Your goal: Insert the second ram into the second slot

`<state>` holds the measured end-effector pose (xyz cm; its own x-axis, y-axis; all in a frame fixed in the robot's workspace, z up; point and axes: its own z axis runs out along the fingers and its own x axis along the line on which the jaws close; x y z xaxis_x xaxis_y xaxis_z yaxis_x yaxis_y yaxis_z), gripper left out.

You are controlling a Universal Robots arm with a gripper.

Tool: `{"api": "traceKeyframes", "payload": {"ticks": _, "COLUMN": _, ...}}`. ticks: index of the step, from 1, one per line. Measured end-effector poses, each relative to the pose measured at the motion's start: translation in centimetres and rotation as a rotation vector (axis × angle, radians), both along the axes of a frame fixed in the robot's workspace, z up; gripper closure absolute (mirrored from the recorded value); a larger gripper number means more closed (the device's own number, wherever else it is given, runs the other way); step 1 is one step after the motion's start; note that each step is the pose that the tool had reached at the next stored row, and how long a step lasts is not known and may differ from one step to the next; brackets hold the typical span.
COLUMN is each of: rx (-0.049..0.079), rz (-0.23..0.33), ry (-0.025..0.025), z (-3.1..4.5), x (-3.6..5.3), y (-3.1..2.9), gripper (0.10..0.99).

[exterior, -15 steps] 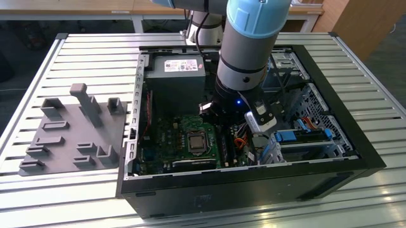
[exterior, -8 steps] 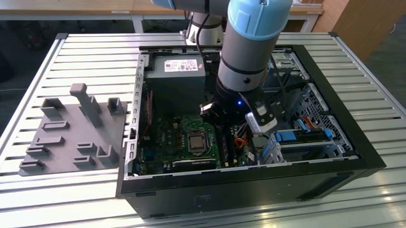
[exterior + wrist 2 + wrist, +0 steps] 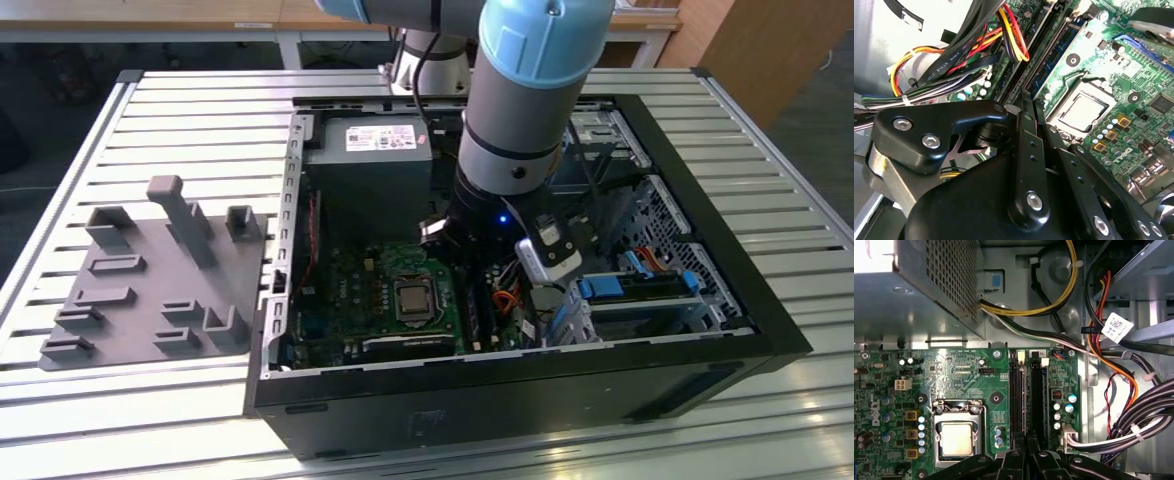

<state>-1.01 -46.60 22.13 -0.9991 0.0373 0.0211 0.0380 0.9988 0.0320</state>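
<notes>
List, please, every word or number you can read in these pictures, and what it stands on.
One word can be quoted with confidence.
Power supply label: print too small to read.
Cable tag: code pattern and fine print, too small to read.
Motherboard: "DELL" in white; other lettering too small to read.

My tool [image 3: 1021,107] hangs over the green motherboard [image 3: 1114,65], its black fingers [image 3: 1026,145] close together at the memory slots [image 3: 1046,50], between the processor socket [image 3: 1081,110] and the cable bundle [image 3: 949,65].
</notes>
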Motion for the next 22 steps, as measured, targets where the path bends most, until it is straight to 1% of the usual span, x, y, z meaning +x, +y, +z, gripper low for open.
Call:
{"api": "traceKeyframes", "payload": {"ticks": 3, "rx": -0.003, "rz": 0.0, "ry": 0.0023, "z": 0.0, "x": 0.0, "y": -0.01, "gripper": 0.953}}
{"api": "traceKeyframes", "payload": {"ticks": 7, "rx": -0.003, "rz": 0.0, "ry": 0.0046, "z": 0.0, "x": 0.0, "y": 0.0, "gripper": 0.953}}
{"api": "traceKeyframes", "payload": {"ticks": 16, "rx": -0.003, "rz": 0.0, "ry": 0.0044, "z": -0.09, "x": 0.0, "y": 0.0, "gripper": 0.953}}
{"api": "traceKeyframes", "payload": {"ticks": 22, "rx": -0.003, "rz": 0.013, "ry": 0.0045, "z": -0.25, "x": -0.06, "y": 0.01, "gripper": 0.953}}
